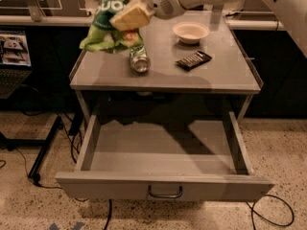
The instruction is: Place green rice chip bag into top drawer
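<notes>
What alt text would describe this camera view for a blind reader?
A robot arm's tool, shut on a green rice chip bag, holds it above the table, near its far left corner. Below, the top drawer stands pulled open; a can, white bowl and black packet rest on the tabletop.

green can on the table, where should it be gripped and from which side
Across the mid-body of the can, from above: it lies on its side, round end toward the camera. The end effector, above the can, is shut on the green rice chip bag.
</notes>
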Robot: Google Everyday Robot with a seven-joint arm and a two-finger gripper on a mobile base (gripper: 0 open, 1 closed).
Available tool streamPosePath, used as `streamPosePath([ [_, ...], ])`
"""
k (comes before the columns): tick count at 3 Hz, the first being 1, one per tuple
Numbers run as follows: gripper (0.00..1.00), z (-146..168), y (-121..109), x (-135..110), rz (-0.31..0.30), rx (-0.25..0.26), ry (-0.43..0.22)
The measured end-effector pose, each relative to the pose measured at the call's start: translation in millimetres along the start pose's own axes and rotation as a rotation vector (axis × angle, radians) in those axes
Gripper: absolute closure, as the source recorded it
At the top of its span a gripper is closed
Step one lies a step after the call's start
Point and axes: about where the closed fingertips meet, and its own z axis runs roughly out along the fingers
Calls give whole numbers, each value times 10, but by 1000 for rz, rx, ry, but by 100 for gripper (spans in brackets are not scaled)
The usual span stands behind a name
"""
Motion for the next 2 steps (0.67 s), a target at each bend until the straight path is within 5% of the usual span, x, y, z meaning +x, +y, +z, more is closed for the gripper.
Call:
streamPosePath([
  [1, 100, -23, 197, 418, 46, -25, 56],
  [2, 100, -17, 199, 415, 45, -26, 56],
])
